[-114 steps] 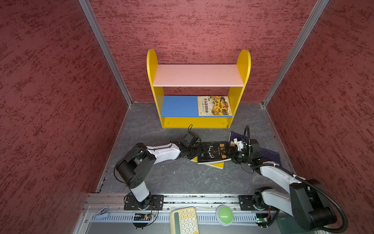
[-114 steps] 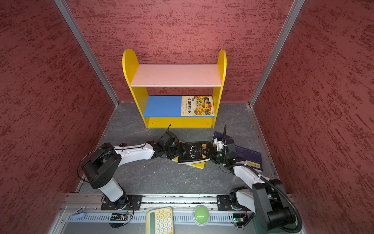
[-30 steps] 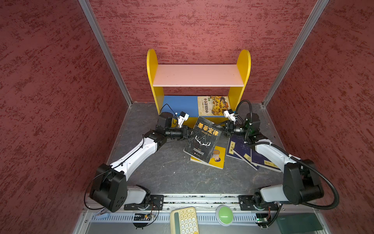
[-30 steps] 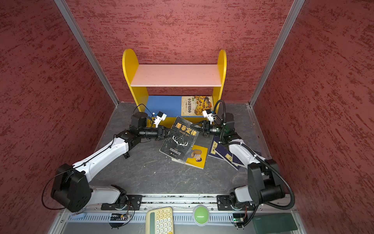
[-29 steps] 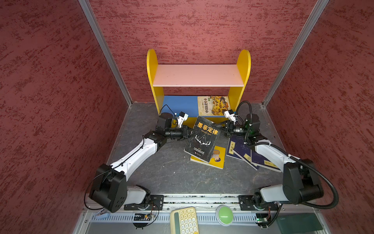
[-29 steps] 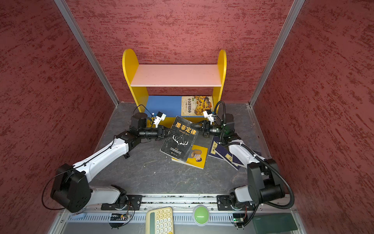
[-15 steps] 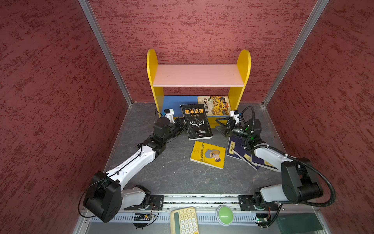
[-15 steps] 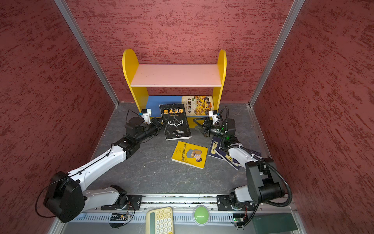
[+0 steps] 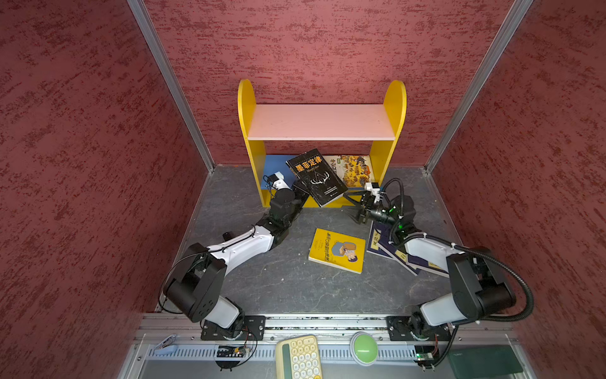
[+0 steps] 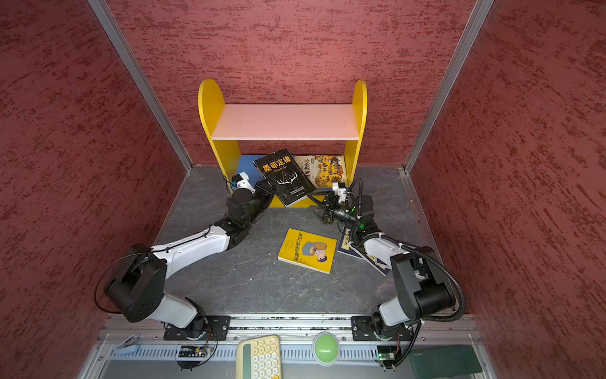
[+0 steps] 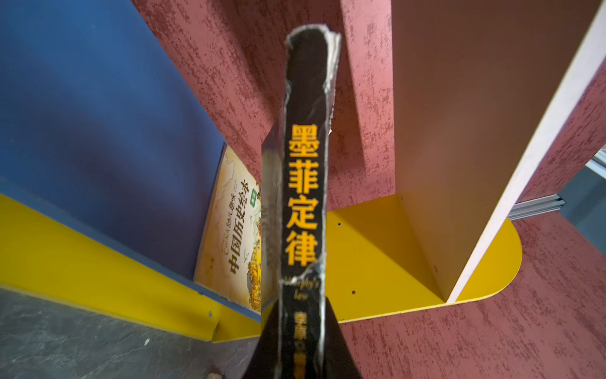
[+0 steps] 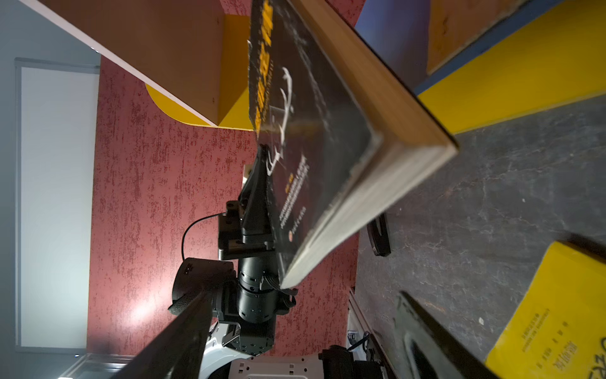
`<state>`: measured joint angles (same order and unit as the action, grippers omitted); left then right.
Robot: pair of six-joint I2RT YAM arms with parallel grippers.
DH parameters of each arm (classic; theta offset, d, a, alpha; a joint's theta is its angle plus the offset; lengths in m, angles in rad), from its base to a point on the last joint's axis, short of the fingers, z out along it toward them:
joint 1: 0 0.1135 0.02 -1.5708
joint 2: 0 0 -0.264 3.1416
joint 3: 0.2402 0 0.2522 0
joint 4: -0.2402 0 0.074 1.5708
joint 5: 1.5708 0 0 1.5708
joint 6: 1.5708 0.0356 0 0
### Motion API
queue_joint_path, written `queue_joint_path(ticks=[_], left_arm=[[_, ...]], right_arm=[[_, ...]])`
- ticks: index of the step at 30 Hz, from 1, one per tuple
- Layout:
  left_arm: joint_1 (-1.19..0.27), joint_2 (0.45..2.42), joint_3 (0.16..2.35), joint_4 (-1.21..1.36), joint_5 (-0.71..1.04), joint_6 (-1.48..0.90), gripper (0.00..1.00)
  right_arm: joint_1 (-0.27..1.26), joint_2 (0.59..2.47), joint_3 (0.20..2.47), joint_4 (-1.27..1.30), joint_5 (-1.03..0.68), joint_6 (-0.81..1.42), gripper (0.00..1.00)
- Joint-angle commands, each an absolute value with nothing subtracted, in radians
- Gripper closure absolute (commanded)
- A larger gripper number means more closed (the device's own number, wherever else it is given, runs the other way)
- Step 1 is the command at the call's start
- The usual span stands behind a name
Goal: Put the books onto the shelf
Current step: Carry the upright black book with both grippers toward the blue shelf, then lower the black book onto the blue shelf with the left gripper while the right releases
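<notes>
The black book is clamped by the left gripper, long axis aimed ahead toward the shelf; the right gripper is spread, empty.

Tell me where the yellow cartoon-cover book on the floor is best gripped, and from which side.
Probably its far edge, toward the shelf, coming down from that side with the open right gripper. The yellow book lies flat on the floor, so only a thin edge offers purchase, and the navy books crowd one side.
</notes>
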<state>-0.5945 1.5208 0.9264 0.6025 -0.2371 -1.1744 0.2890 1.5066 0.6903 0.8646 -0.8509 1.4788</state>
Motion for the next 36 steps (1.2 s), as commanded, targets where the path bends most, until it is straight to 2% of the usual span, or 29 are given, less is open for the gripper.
queue_joint_path(ticks=[1, 9, 13, 15, 18, 21, 24, 26, 31, 36], left_arm=[[-0.6, 1.514, 0.986, 0.745, -0.288, -1.186, 1.0], [-0.613, 1.54, 1.018, 0.762, -0.289, -1.204, 1.0], [-0.625, 1.55, 1.023, 0.774, -0.287, -1.221, 1.0], [-0.634, 1.549, 1.025, 0.773, -0.291, -1.222, 1.0], [-0.649, 1.545, 1.026, 0.767, -0.3, -1.222, 1.0], [-0.66, 1.532, 1.021, 0.747, -0.321, -1.223, 1.0], [-0.666, 1.518, 1.013, 0.729, -0.328, -1.225, 1.0], [-0.664, 1.514, 1.007, 0.721, -0.328, -1.229, 0.99], [-0.656, 1.486, 0.989, 0.68, -0.306, -1.231, 0.85], [-0.571, 1.417, 0.946, 0.523, -0.159, -1.234, 0.48]], right_arm=[[0.298, 1.515, 0.733, 0.914, -0.829, 1.513, 0.15], [0.314, 1.584, 0.823, 1.028, -0.805, 1.563, 0.16], [0.325, 1.618, 0.868, 1.077, -0.789, 1.587, 0.19], [0.329, 1.629, 0.89, 1.071, -0.782, 1.584, 0.27], [0.334, 1.645, 0.909, 1.057, -0.757, 1.574, 0.47], [0.336, 1.653, 0.911, 1.052, -0.721, 1.574, 0.63], [0.337, 1.663, 0.911, 1.059, -0.705, 1.581, 0.76], [0.337, 1.663, 0.911, 1.062, -0.698, 1.58, 0.82], [0.336, 1.663, 0.941, 1.016, -0.721, 1.541, 0.91], [0.304, 1.645, 0.982, 0.942, -0.837, 1.496, 0.94]])
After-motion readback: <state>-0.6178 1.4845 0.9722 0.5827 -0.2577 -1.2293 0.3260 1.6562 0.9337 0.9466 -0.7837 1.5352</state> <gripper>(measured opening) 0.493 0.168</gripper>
